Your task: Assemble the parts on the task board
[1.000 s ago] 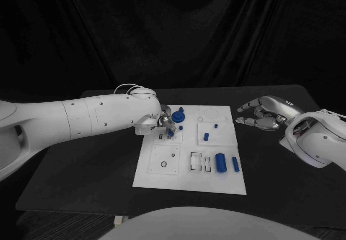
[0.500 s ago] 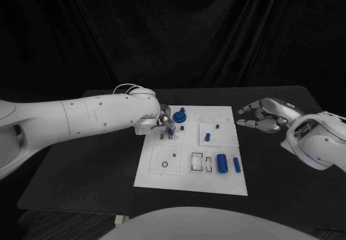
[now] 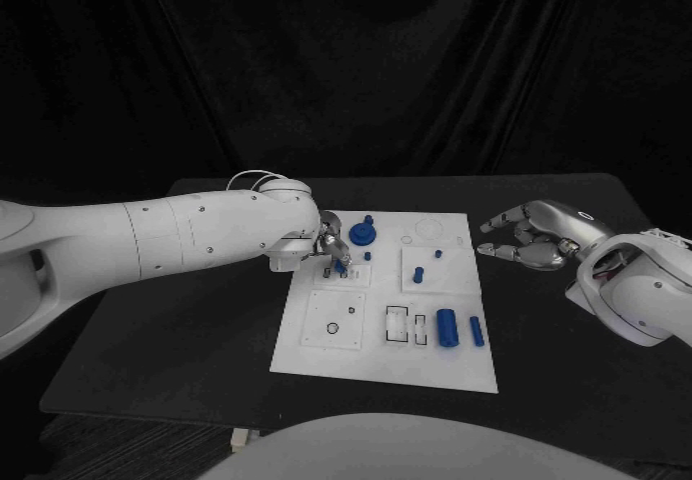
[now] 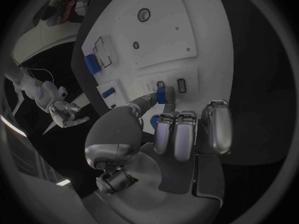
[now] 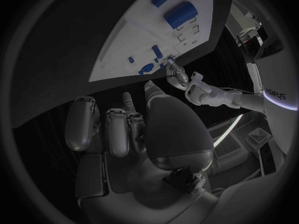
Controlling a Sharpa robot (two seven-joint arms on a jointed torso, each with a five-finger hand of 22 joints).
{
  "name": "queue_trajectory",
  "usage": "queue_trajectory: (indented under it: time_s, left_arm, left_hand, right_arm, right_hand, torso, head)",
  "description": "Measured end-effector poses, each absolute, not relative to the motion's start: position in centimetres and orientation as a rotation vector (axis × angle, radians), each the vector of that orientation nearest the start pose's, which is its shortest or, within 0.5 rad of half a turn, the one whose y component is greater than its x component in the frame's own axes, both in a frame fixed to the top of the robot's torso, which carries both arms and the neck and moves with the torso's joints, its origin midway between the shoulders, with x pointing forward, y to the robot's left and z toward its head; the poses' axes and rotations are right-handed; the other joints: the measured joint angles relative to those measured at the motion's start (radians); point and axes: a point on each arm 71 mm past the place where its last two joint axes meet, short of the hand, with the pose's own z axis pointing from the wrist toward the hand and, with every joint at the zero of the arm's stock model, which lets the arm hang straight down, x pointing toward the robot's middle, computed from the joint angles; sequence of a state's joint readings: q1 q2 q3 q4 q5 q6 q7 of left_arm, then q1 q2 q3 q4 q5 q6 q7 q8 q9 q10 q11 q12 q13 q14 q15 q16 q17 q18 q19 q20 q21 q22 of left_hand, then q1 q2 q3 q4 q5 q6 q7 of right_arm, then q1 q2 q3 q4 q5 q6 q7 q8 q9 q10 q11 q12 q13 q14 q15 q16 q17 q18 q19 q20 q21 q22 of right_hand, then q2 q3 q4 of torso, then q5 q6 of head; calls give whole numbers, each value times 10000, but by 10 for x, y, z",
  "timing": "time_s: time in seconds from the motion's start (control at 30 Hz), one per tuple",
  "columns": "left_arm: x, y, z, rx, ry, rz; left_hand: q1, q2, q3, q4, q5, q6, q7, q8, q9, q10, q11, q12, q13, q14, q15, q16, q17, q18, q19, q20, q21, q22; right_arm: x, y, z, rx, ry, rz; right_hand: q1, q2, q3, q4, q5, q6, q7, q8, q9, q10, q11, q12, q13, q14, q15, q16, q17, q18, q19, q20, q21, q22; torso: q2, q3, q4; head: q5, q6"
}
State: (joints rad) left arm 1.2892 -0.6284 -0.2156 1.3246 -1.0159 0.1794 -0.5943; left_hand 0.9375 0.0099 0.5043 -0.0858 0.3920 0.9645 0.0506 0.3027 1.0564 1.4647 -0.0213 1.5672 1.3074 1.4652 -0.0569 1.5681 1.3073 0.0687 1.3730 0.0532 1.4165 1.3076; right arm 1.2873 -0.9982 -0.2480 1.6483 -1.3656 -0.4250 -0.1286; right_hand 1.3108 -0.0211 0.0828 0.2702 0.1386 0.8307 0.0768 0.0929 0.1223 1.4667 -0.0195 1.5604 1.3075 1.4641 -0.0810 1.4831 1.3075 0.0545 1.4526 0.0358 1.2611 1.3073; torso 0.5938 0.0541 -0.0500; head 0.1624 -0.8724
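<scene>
Left hand (image 3: 329, 249) pinches small blue part (image 4: 161, 94) at task board (image 3: 387, 352) far-left slots, fingertips above plate. Right hand (image 3: 529, 232) hovers over black desk (image 3: 188, 330) just off board's right edge, fingers curled, holding nothing.

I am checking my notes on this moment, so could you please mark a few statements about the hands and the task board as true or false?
1. The left hand pinches a small blue part over the task board. True.
2. The right hand holds a blue part. False: it holds nothing and hovers off the board's right edge.
3. Two blue cylinders lie near the board's right side. True.
4. The board lies on a white table. False: the table is black.
</scene>
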Motion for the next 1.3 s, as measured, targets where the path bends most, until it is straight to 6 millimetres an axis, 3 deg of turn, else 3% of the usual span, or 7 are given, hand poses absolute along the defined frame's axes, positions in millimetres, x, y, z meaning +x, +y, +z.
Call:
queue_trajectory:
  time_s: [1.3]
  left_arm:
    - [495, 177, -261, -1297, 24435, -2348]
  left_hand:
    - [-87, -11, 206, -96, -50, 21, 44, -31, 29, 0, 1, 0, 0, 0, 0, 0, 8, 1, -1, 1, 0, -2]
  right_arm:
    - [447, -250, -211, -622, 17511, 5770]
  right_hand:
    - [-1, 0, 0, 0, 0, 35, 36, 0, -14, 0, 0, 1, 0, 0, 0, -40, -1, 1, 0, 0, 0, 5]
  torso:
    - [-2, -5, -6]
  head:
    - [63, -2]
